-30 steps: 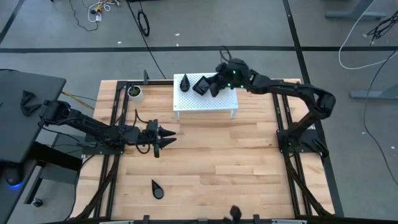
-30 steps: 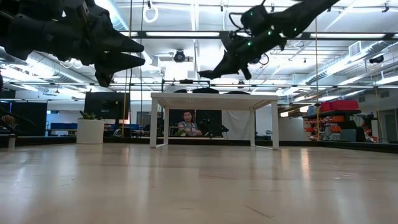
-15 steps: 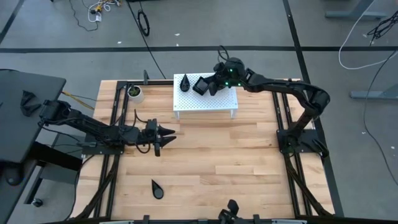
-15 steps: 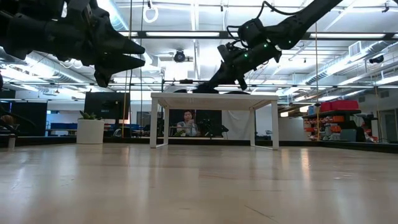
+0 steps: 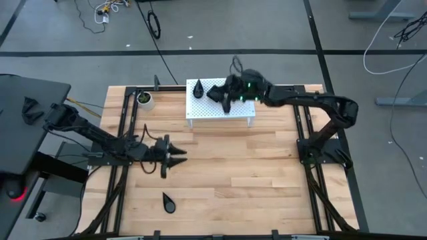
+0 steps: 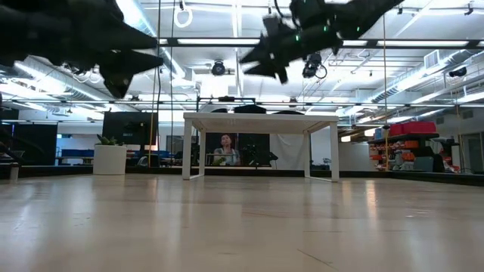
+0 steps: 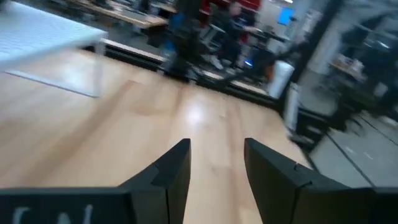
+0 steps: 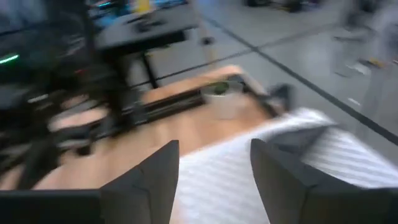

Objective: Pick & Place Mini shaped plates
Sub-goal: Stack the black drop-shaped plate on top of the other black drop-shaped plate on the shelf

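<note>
The wooden worktop [image 5: 253, 173] carries a white perforated stand [image 5: 220, 107] directly beneath the right claw [image 5: 223, 100], whose fingers are apart with nothing between them. Two mini shaped plates lie on the stand beside that claw: a square plate [image 5: 215, 93] just beside it and a teardrop plate [image 5: 199, 87] farther off. The left claw [image 5: 179, 155] hovers above the worktop, fingers apart and empty. A third teardrop plate [image 5: 168, 203] lies on the worktop near it.
</note>
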Controlling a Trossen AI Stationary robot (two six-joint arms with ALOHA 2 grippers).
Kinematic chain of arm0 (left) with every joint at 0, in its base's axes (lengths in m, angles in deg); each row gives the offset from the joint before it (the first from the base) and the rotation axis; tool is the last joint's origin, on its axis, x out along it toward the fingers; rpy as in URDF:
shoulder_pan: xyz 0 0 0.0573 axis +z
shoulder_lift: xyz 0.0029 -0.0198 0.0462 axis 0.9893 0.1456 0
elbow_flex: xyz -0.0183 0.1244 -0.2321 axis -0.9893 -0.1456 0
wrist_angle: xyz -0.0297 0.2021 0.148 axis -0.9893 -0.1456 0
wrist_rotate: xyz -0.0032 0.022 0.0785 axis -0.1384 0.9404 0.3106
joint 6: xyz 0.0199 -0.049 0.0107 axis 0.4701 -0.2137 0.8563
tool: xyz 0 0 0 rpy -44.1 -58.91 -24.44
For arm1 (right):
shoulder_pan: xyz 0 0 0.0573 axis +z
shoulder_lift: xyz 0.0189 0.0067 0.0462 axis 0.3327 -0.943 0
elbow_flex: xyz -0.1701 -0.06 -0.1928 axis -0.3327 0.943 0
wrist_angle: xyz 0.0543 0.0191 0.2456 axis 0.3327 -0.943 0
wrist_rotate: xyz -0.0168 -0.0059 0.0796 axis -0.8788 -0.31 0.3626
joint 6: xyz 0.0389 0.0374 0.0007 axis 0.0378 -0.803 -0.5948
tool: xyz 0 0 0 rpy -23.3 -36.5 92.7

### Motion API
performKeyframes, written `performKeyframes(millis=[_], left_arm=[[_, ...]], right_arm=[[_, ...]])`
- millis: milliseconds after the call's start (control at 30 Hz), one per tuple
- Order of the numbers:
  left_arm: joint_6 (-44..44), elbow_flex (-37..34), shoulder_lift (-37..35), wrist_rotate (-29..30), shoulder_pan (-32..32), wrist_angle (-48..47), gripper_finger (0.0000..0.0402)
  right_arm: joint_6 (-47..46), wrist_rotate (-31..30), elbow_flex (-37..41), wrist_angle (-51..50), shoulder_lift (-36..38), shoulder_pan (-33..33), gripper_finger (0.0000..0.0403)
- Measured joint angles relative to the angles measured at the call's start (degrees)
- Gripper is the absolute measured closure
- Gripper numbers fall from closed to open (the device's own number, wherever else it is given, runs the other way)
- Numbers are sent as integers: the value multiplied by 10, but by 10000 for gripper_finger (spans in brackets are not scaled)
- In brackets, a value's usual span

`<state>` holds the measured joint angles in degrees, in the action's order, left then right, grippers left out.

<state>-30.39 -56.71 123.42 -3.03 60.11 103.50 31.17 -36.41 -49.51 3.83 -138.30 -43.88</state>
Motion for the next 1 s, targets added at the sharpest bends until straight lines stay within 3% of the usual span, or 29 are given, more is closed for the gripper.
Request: performKeyframes(millis=[100,200,333,433,600,800,1000], left_arm=[[-4,28,0,10,-51,-82,259],[-50,102,0,24,-104,-278,276],[-197,206,12,13,-162,-559,295],[-343,243,12,-26,-205,-670,307],[-584,227,13,-67,-292,-669,318],[-817,212,63,-19,-377,-641,291],[-892,212,147,-16,-380,-580,215]], right_arm=[[32,-10,2,-16,10,81,205],[47,-67,3,-43,10,166,213],[77,-159,3,-72,7,262,225],[84,-223,4,-69,0,315,234],[99,-278,3,-55,-7,352,247],[107,-298,3,-50,-16,354,263],[109,-298,3,-50,-20,354,281]])
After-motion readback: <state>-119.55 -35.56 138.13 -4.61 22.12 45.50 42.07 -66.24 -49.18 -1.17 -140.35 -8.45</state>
